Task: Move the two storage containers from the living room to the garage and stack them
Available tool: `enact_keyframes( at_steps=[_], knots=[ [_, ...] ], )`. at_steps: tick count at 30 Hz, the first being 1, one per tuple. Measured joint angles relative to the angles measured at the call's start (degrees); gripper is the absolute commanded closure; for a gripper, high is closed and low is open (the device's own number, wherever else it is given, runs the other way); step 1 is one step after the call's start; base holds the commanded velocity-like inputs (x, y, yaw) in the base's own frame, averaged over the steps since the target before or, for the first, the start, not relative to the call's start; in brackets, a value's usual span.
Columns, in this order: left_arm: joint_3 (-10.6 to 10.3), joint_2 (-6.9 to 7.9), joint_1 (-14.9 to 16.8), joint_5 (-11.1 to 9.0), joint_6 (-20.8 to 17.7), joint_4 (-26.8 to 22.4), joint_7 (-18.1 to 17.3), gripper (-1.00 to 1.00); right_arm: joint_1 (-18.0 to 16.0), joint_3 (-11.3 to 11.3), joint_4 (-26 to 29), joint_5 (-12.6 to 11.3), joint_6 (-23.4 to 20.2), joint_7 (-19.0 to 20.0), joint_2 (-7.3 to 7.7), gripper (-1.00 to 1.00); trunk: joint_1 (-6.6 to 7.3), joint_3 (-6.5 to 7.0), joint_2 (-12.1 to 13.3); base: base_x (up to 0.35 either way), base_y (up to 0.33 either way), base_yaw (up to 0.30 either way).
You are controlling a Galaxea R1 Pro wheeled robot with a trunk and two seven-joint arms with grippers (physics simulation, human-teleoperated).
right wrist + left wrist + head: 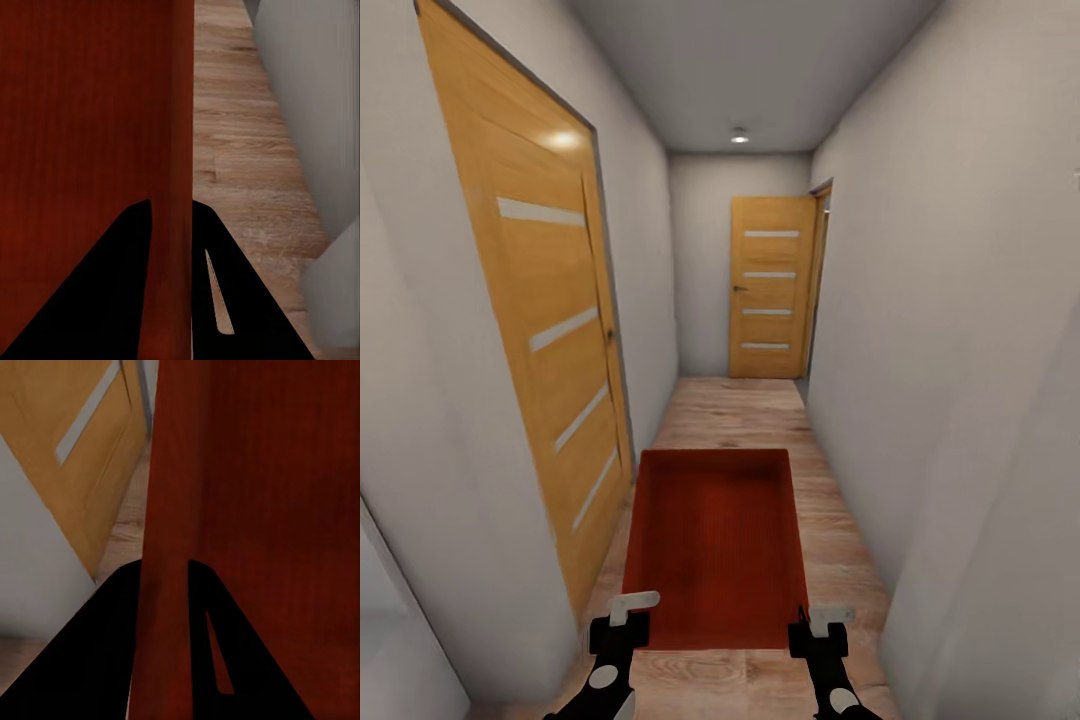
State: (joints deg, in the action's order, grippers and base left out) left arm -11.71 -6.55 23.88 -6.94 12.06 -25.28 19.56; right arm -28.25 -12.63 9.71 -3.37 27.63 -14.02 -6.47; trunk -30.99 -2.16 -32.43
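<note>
One red-orange open-topped storage container (715,545) hangs level in front of me over a wood plank floor, long side pointing away. My left gripper (622,622) is shut on its left wall near the front corner. My right gripper (816,628) is shut on its right wall. In the left wrist view the thin red wall (161,510) runs between the black fingers (97,660) of the left gripper (163,568). The right wrist view shows that gripper (171,206) pinching the wall (174,112) the same way. The garage and the living room are out of view.
I am in a narrow corridor with white walls close on both sides. A wooden door (550,330) stands shut close at the left. Another wooden door (770,290) is at the far end, beside a doorway (822,290) on the right. Plank floor (740,410) runs ahead.
</note>
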Motion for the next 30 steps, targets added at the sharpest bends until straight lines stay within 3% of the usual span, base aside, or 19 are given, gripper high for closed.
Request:
enact_keyframes(
  at_steps=[10, 30],
  knots=[
    [-0.02, -0.01, 0.00, -0.01, 0.23, 0.00, -0.02, 1.00, 0.00, 0.01, 0.00, 0.03, 0.23, 0.04, 0.04, 1.00, 0.00, 0.00, 0.00, 0.321, 0.078, -0.223],
    [0.01, 0.02, -0.01, 0.00, -0.04, -0.02, 0.01, 1.00, -0.01, 0.00, -0.02, 0.00, -0.03, -0.04, -0.03, 1.00, 0.00, 0.00, 0.00, 0.321, 0.004, -0.011]
  ],
)
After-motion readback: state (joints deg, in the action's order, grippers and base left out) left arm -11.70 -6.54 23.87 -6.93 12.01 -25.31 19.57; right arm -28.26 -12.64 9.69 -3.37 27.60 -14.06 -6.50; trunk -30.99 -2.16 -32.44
